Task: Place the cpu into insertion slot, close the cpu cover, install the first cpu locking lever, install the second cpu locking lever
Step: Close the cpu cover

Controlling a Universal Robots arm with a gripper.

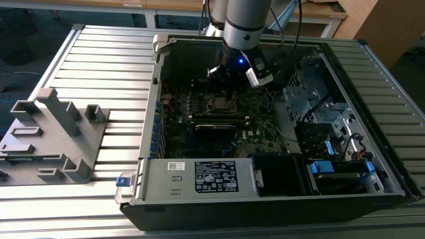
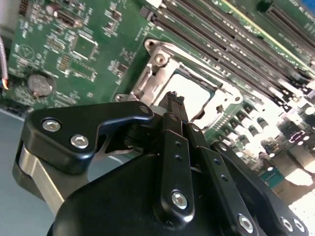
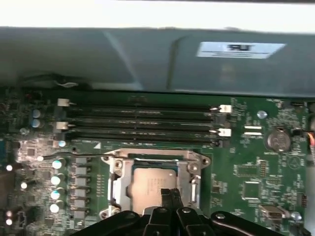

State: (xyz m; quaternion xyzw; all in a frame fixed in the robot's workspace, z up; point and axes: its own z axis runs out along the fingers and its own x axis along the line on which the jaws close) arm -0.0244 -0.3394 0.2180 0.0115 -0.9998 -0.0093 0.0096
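The cpu [image 3: 147, 184] sits in the insertion slot [image 1: 221, 104], cpu cover [image 3: 118, 179] apparently lowered, claw [image 3: 170, 192] narrow and empty above it, lever locking undeterminable

The bench [image 1: 99, 64] is a big grey metal top made of long flat strips with thin gaps between them. The strips run from the exterior view's left to its right. An open computer case [image 1: 265, 209] lies on it, open side up. On the exterior view's left sits a grey plastic stand [image 1: 50, 144] with posts sticking up — near the case, not touching it.
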